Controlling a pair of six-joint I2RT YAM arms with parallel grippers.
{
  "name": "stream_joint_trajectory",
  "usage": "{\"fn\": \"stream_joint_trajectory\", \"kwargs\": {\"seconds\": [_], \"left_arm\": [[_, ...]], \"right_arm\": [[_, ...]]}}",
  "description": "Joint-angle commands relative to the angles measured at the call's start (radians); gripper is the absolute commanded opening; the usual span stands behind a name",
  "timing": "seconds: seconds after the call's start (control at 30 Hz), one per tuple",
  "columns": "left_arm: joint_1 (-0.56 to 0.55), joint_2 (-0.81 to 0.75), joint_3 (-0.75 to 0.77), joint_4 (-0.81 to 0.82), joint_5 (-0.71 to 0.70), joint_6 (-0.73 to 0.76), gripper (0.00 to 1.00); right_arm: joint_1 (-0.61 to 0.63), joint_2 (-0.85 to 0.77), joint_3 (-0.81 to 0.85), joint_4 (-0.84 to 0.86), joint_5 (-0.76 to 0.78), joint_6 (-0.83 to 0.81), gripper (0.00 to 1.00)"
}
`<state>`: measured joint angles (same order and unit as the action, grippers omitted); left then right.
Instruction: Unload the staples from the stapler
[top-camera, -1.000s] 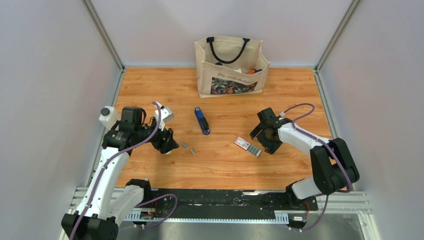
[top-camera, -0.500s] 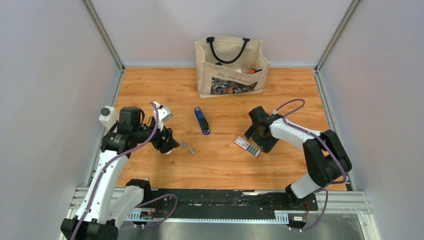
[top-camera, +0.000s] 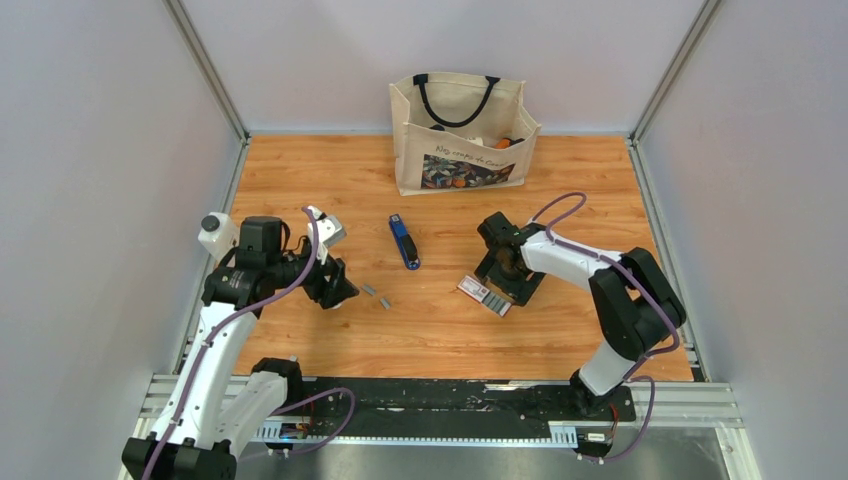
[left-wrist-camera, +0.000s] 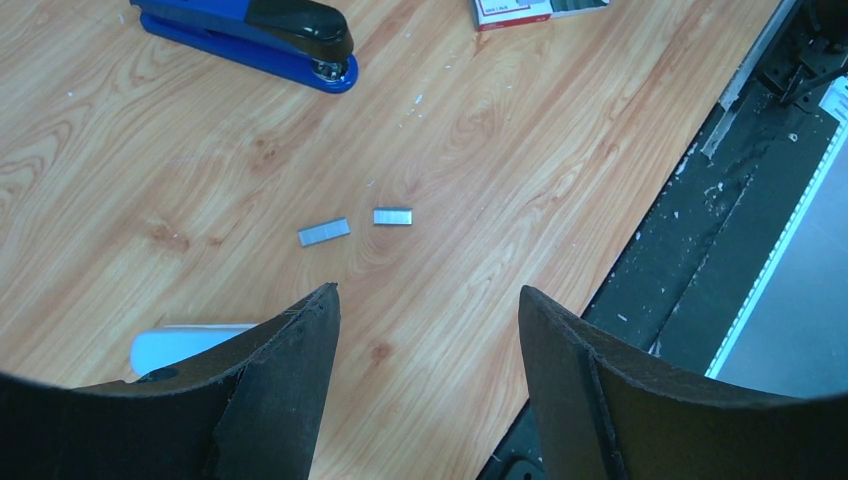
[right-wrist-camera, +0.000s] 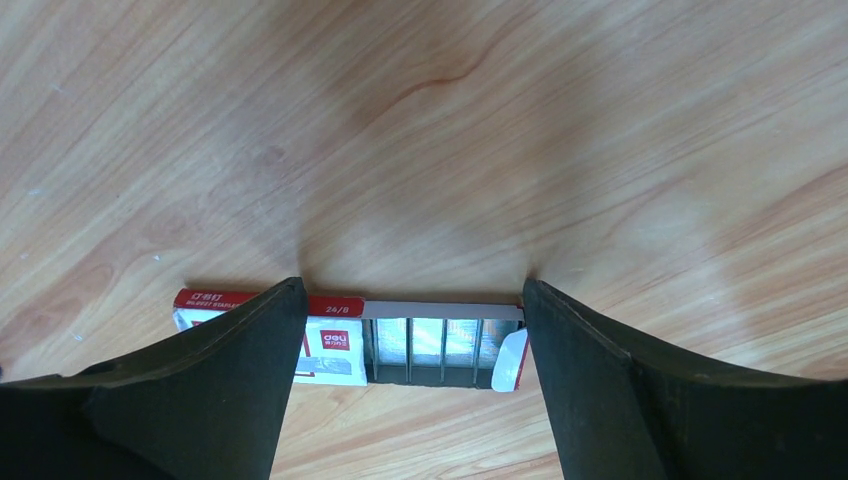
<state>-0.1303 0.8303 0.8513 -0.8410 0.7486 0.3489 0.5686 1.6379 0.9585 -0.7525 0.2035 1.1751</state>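
While the slim blue stapler with the black top (top-camera: 404, 243) lies flat near the middle of the orange-brown wooden table (top-camera: 300, 170), nobody has a grip on it. Just on its near-left side sit the staples (top-camera: 369, 291), two short silvery-grey metal strips, side by side but not touching. The left gripper (top-camera: 333, 286) hangs just left of them, fingers spread wide, nothing between them; its wrist camera looks down at both strips at a slant. A pale white rounded object (left-wrist-camera: 185, 345) peeks out beside the left finger. Over to the right, the right gripper (top-camera: 502, 271) sits low over the small flat white-and-red staple box (top-camera: 483, 293), its tray slid partly out, grey rows showing. Those jaws are wide apart, the box reaching out past the left finger; I cannot tell if they touch it. A cream canvas tote bag (top-camera: 460, 135) stands at the far edge.
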Motion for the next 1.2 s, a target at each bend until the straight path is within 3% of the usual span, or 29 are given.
{"fn": "stream_joint_trajectory", "kwargs": {"seconds": [0.0, 0.47, 0.9, 1.17], "left_arm": [[0.004, -0.011, 0.000, 0.022, 0.006, 0.027, 0.74], [0.004, 0.036, 0.014, 0.036, -0.028, 0.013, 0.75], [0.004, 0.065, 0.005, 0.063, -0.115, 0.035, 0.75], [0.004, 0.104, 0.003, 0.077, -0.135, 0.045, 0.75]], "right_arm": [[0.040, 0.092, 0.042, 0.027, -0.046, -0.037, 0.86], [0.117, 0.155, 0.063, 0.107, -0.122, -0.064, 0.85], [0.157, 0.241, 0.155, 0.136, -0.164, -0.209, 0.83], [0.157, 0.296, 0.233, 0.096, -0.225, -0.379, 0.84]]}}
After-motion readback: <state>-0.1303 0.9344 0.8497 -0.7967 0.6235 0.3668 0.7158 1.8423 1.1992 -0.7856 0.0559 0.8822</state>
